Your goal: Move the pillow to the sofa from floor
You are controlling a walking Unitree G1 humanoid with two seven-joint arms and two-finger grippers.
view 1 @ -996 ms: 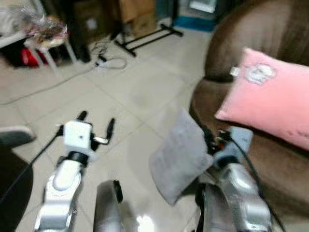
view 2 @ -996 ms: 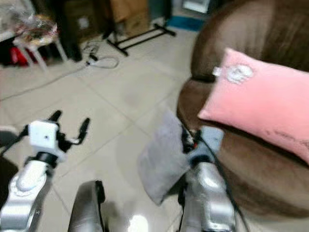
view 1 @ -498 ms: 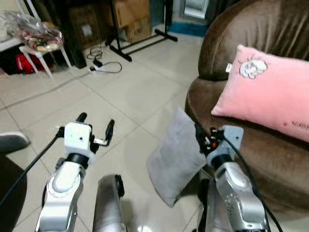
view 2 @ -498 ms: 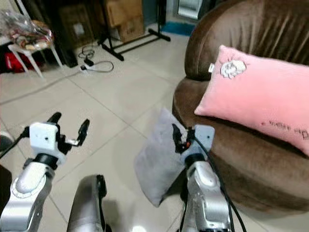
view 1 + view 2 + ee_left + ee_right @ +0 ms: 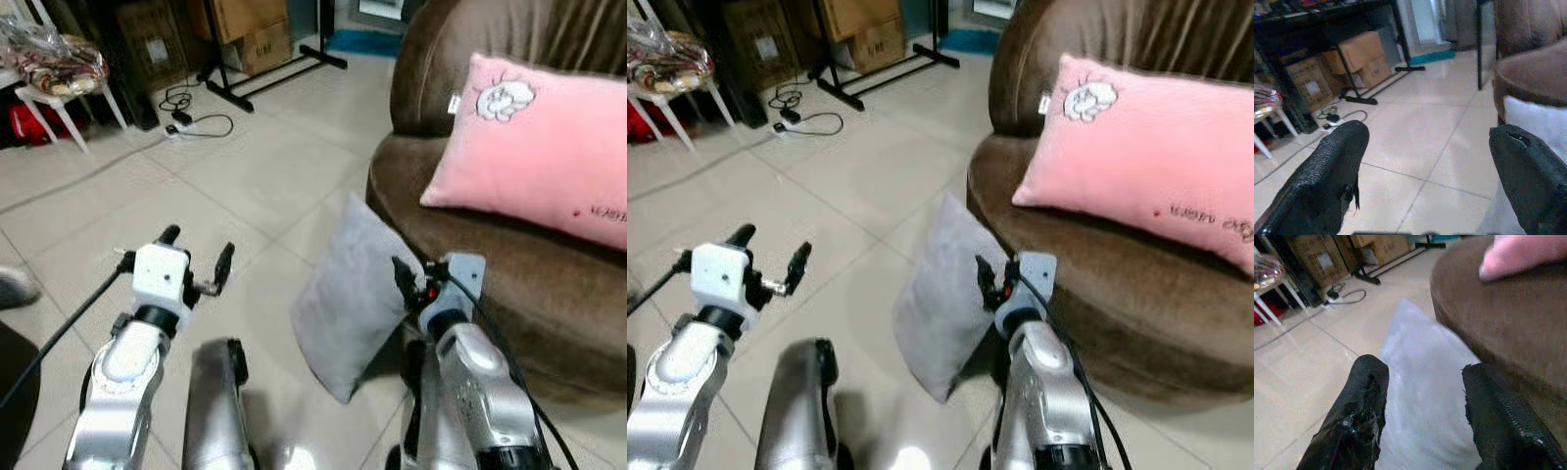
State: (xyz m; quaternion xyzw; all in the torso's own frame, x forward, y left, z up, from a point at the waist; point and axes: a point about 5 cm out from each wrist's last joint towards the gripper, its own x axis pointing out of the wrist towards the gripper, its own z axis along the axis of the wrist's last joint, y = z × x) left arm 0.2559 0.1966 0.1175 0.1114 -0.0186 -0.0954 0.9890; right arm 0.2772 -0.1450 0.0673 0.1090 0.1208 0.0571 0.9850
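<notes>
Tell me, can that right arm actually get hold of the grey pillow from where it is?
Probably yes. The right gripper is open and aimed at the grey pillow, which stands on edge against the sofa. Nothing lies between them.

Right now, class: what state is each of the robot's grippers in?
Left gripper: open, holding nothing, raised above the floor.
Right gripper: fingers apart either side of the grey pillow leaning against the sofa; not clamped on it.

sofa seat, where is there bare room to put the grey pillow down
Bare brown seat runs along the front of the sofa, between its front edge and the pink pillow. The back of the seat is crowded by that pillow. The grey pillow leans at the sofa's front.
</notes>
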